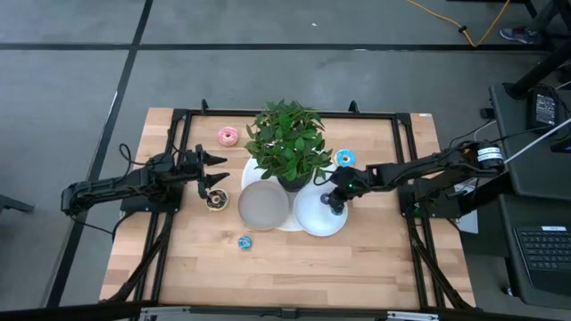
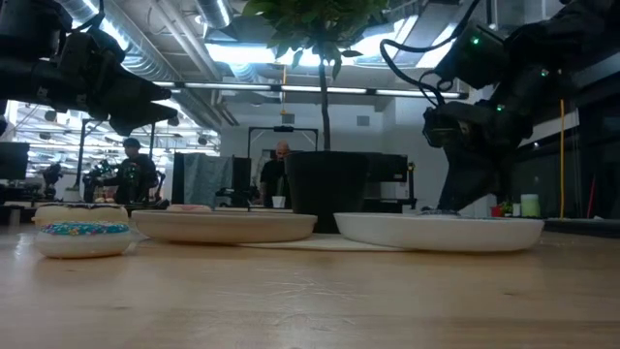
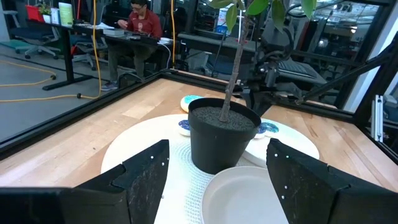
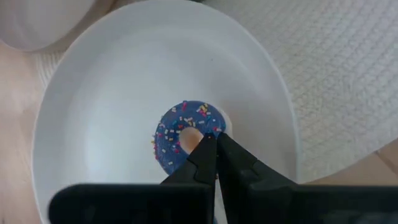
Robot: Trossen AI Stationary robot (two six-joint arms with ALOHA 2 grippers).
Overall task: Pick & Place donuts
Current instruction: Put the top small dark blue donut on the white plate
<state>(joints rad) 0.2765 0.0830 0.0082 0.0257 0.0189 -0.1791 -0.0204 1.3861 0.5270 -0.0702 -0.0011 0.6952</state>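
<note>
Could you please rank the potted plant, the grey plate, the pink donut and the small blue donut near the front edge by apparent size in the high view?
1. potted plant
2. grey plate
3. pink donut
4. small blue donut

Even, soft overhead light fills the high view, shadows faint under the plant (image 1: 287,143). In the low view, bright ceiling strips (image 2: 281,50) at twelve o'clock backlight dark arm silhouettes; the near tabletop (image 2: 310,301) blurs. The white plate (image 4: 112,99) glares palely.

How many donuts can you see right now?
At least 6: pink donut behind the left pincer, brown one under it, blue ones at front, beside plant, two on white plate. Others possibly hidden.
</note>
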